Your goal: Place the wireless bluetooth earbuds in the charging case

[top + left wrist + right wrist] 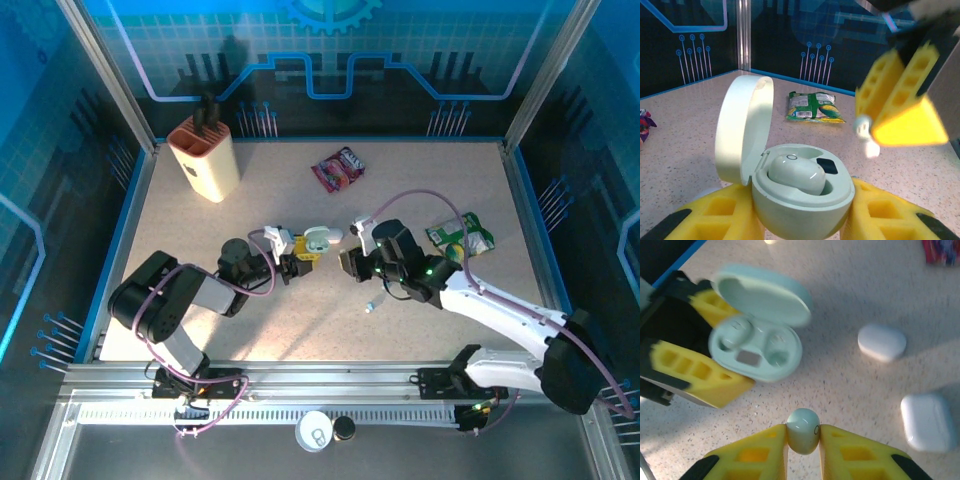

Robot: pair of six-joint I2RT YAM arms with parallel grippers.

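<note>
1. Yellow ribbed pads of the left gripper clamp the pale mint charging case from both sides, near the middle of the table; its lid stands hinged open
2. Inside the case the seated earbud, of the same pale mint, fills one socket; in the right wrist view the other socket looks bare
3. Opposite it, the right gripper has its jaws drawn narrow on the held earbud, which is pinched between the pad tips; it is apart from the case, just beside it on the side of the table's right edge
4. A closed white pebble-shaped case and a closed boxier white case lie on the table close to the two grippers, apart from each other
5. A tiny pale object lies on the table just on the near-edge side of the right gripper; it is too small to tell what it is
6. A green snack packet lies toward the right edge, and a red snack packet lies toward the far edge
7. A tan holder with dark handles stands in the far left corner
</note>
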